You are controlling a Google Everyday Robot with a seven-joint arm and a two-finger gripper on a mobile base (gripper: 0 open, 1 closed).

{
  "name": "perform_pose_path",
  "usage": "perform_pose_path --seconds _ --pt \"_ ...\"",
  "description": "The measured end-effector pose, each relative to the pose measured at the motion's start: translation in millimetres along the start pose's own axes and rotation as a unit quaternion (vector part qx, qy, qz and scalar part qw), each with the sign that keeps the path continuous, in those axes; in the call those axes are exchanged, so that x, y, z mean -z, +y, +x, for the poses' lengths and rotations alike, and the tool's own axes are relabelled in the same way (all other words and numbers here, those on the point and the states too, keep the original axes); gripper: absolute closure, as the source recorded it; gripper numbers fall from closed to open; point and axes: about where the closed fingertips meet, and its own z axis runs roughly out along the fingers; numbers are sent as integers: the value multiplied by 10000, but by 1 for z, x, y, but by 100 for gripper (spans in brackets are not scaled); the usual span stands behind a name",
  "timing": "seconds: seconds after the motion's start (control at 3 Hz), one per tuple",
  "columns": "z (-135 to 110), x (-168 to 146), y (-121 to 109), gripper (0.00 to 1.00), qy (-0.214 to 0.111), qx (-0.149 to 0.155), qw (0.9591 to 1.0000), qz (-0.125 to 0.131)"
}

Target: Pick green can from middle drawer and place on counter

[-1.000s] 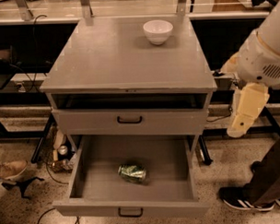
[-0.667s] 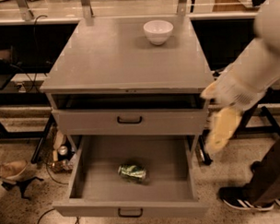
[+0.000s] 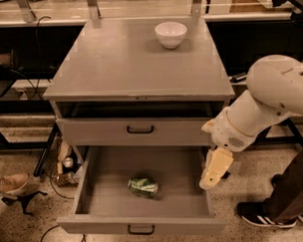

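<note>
The green can [image 3: 143,186] lies on its side on the floor of the open middle drawer [image 3: 175,164], a little left of the tray's centre. My gripper [image 3: 215,171] hangs pointing down at the end of the white arm, over the drawer's right wall, to the right of the can and above it, apart from it. It holds nothing that I can see. The counter [image 3: 129,64] is the grey top slab of the cabinet, above the drawer.
A white bowl [image 3: 171,33] stands at the back right of the counter. A shut drawer front [image 3: 137,129] sits above the open drawer. A person's leg and dark shoe [image 3: 267,216] stand at the right. A shoe [image 3: 11,182] and cables lie at the left.
The arm has swung left and down, from beside the cabinet's right side to over the open drawer's right wall. The can and bowl have not moved.
</note>
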Motion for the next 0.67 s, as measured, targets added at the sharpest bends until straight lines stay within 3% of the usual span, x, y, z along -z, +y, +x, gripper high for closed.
perform_pose_path --seconds 0.33,0.67 --pt "3 -20 -1 0 -19 -62 9999 -119" --pt "12 -69 -2 0 102 -268 9995 -157"
